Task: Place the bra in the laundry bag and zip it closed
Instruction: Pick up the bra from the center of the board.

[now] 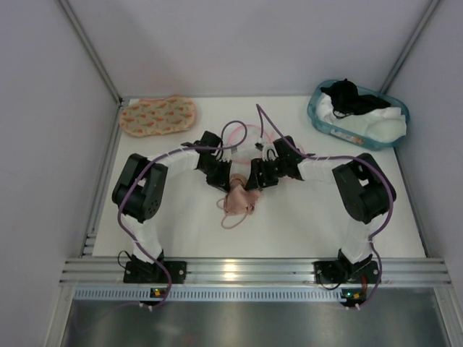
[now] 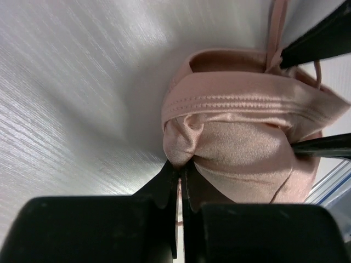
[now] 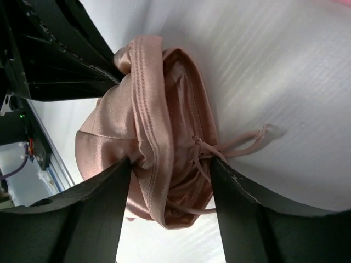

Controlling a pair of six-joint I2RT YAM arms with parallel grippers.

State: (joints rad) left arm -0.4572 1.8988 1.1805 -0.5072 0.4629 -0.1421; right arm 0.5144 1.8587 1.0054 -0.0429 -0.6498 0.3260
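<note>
The salmon-pink bra (image 1: 237,199) lies bunched and folded on the white table between both grippers. My left gripper (image 1: 221,181) is shut on a small fold of its satin cup (image 2: 181,143), the fingertips (image 2: 174,171) pressed together. In the right wrist view the bra (image 3: 164,126) fills the gap between the fingers, with thin straps (image 3: 241,141) trailing to the right. My right gripper (image 3: 171,161) is open around the bundle. The laundry bag (image 1: 252,139), white mesh with a pink rim, lies just behind the two wrists and is partly hidden by them.
An orange-printed padded piece (image 1: 158,116) lies at the back left. A teal basket (image 1: 358,116) with black and white laundry stands at the back right. Purple cables loop over the bag area. Grey walls enclose the table on three sides.
</note>
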